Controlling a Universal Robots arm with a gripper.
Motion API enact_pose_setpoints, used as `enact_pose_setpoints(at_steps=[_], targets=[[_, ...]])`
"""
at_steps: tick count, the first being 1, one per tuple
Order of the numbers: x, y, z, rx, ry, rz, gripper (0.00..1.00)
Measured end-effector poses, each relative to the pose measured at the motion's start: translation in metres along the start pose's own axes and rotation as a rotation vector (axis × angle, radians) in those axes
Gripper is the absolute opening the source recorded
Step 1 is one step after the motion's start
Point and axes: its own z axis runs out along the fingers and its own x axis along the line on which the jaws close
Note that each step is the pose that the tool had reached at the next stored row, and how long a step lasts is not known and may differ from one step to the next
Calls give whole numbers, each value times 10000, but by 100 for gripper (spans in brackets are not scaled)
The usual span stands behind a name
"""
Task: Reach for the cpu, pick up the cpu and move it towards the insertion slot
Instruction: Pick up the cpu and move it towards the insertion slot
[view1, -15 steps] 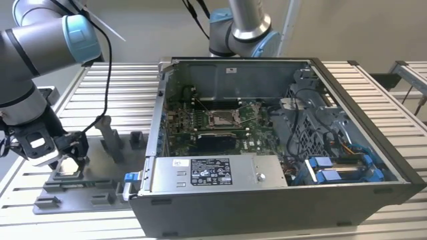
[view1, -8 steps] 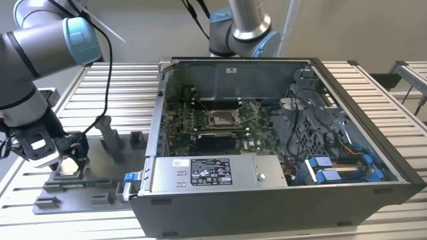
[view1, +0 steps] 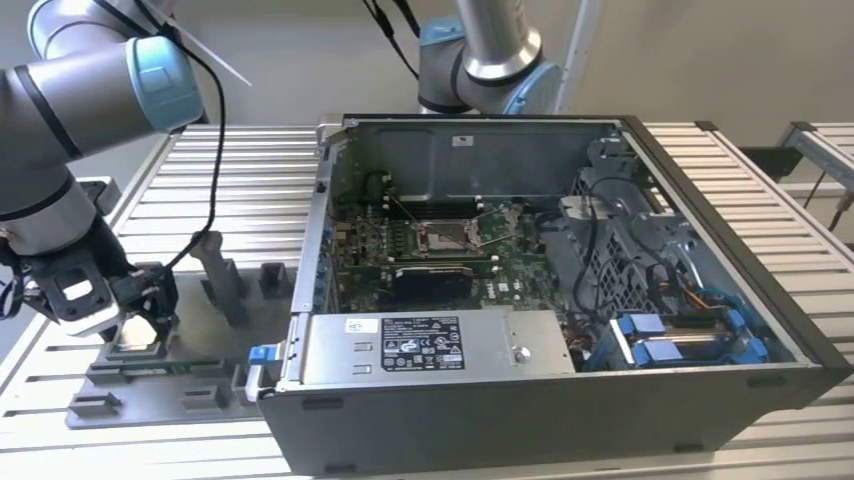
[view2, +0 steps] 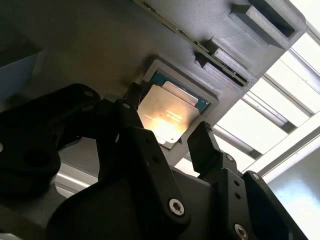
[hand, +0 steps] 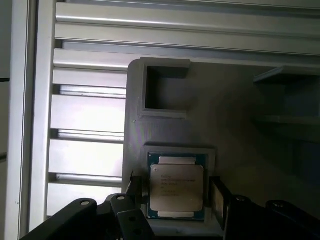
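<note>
Nearest the lens in both wrist views are the black fingers of the gripper (hand: 176, 192), spread apart with nothing between their pads but air and the part below. They stand one on each side of the cpu (hand: 177, 187), just beside its edges; I cannot tell whether either touches it. The jaws are wide open and grip nothing.

The cpu (view2: 170, 107) lies flat, metal top up, seated in a square recess of the grey tray (hand: 235, 115) and not yet lifted. It sits directly under the gripper (view2: 167, 117), squarely between the fingers, so the closing line runs across the chip from one side edge to the opposite one.

Outward from there, the tray rests on the slatted metal table (view1: 240, 170), at the exterior view's left, with the gripper (view1: 127, 310) low over it. The insertion slot (view1: 441, 235) lies well apart, toward the exterior view's right, on the green board inside the open computer case (view1: 534, 420). The case's near side wall stands between tray and socket.
</note>
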Motion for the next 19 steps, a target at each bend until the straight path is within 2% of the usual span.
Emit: enact_pose_setpoints(at_steps=[14, 15, 19], targets=[[1, 0, 15, 10, 1, 1, 100], [1, 0, 15, 11, 1, 1, 0], [0, -1, 15, 16, 1, 0, 0]])
